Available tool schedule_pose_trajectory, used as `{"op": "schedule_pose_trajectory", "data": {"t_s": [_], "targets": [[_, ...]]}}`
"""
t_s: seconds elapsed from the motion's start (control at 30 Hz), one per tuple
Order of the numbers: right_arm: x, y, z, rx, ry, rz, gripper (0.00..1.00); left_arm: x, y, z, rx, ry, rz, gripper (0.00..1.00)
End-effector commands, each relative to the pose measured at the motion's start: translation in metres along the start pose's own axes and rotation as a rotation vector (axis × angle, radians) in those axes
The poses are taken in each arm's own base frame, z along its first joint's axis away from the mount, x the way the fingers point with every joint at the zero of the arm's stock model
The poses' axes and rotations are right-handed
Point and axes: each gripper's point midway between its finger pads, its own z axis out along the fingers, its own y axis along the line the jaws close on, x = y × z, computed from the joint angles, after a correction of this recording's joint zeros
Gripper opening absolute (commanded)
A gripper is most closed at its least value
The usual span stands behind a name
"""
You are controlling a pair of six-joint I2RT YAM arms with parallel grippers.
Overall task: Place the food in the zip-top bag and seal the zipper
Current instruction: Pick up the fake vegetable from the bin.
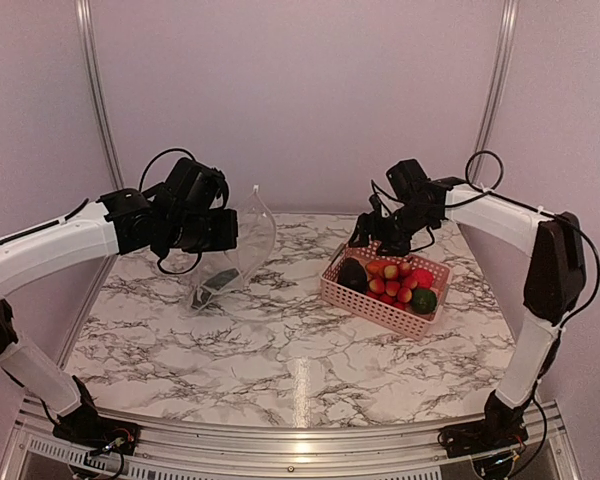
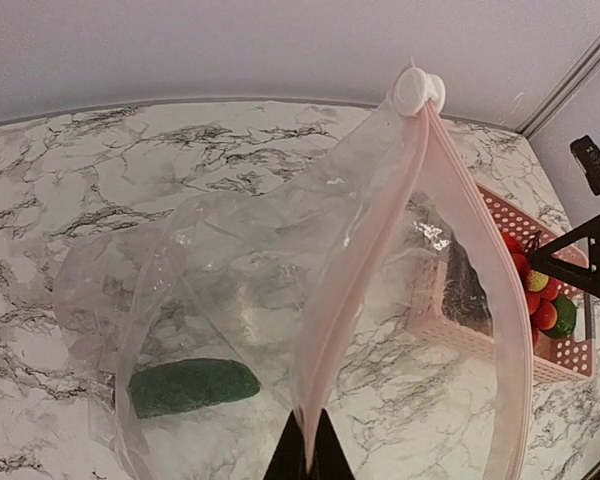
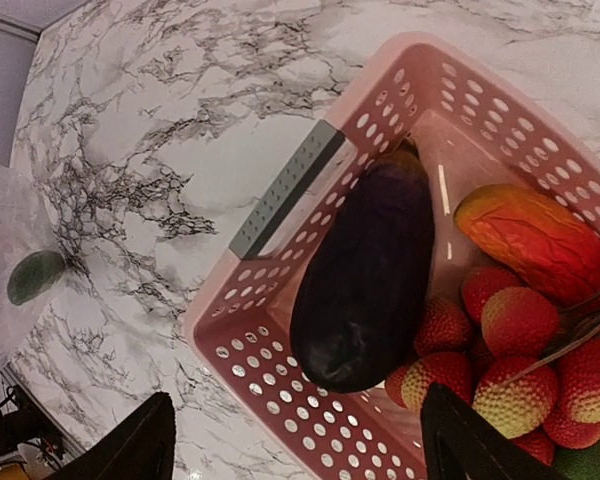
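My left gripper (image 2: 308, 445) is shut on the mouth edge of the clear zip-top bag (image 2: 230, 290), holding it up off the table. The pink zipper (image 2: 380, 250) curves open, with a white slider (image 2: 418, 90) at its far end. A green cucumber (image 2: 193, 386) lies inside the bag. My right gripper (image 3: 300, 445) hangs open over the left end of the pink basket (image 3: 270, 300), its jaws wide and holding nothing. Below it in the basket lie the dark aubergine (image 3: 365, 280), an orange-red mango shape (image 3: 535, 240) and red-pink berries (image 3: 520, 320).
The basket (image 1: 375, 305) stands right of centre on the marble table (image 1: 280, 350), and a round green piece (image 1: 423, 300) lies at its right end. The bag (image 1: 250, 245) hangs left of centre from the left gripper (image 1: 232, 232). Metal frame posts stand at the back corners.
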Motion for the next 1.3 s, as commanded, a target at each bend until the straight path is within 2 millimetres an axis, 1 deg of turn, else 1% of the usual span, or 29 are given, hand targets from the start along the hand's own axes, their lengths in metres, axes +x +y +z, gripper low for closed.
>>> {"op": "schedule_pose_trajectory", "data": {"t_s": [0.0, 0.27, 0.5, 0.6, 0.7, 0.77, 0.87, 0.93, 1.03, 1.1, 1.17, 1.23, 1.27], "targets": [[-0.005, -0.009, 0.021, 0.049, 0.027, 0.007, 0.81, 0.013, 0.005, -0.003, -0.004, 0.044, 0.005, 0.00], [0.001, -0.024, 0.072, 0.058, 0.105, 0.032, 0.81, 0.020, 0.005, -0.003, 0.010, 0.067, 0.003, 0.00], [0.005, -0.038, 0.102, 0.093, 0.144, 0.054, 0.81, 0.022, 0.005, -0.004, 0.014, 0.071, -0.008, 0.00], [0.011, -0.044, 0.113, 0.107, 0.168, 0.060, 0.77, 0.022, 0.005, -0.004, 0.015, 0.070, -0.013, 0.00], [0.014, -0.046, 0.117, 0.109, 0.182, 0.067, 0.70, 0.022, 0.005, -0.004, 0.015, 0.069, -0.015, 0.00], [0.012, -0.045, 0.112, 0.111, 0.167, 0.064, 0.65, 0.020, 0.004, -0.003, 0.015, 0.066, -0.016, 0.00], [0.003, -0.040, 0.096, 0.112, 0.121, 0.055, 0.57, 0.020, 0.003, -0.001, 0.016, 0.067, -0.020, 0.00], [-0.003, -0.033, 0.079, 0.106, 0.084, 0.046, 0.53, 0.022, 0.002, 0.002, 0.019, 0.071, -0.029, 0.00], [-0.011, -0.022, 0.047, 0.087, 0.021, 0.026, 0.50, 0.026, 0.000, 0.008, 0.023, 0.081, -0.039, 0.00], [-0.016, -0.009, 0.018, 0.058, -0.034, 0.001, 0.47, 0.027, -0.002, 0.012, 0.025, 0.082, -0.050, 0.00], [-0.015, 0.001, -0.002, 0.040, -0.076, -0.037, 0.45, 0.028, -0.003, 0.015, 0.028, 0.083, -0.062, 0.00], [-0.006, 0.011, -0.015, 0.073, -0.080, -0.113, 0.44, 0.029, -0.005, 0.019, 0.032, 0.084, -0.070, 0.00], [0.000, 0.020, -0.019, 0.070, -0.066, -0.147, 0.45, 0.030, -0.006, 0.021, 0.035, 0.086, -0.073, 0.00]]}}
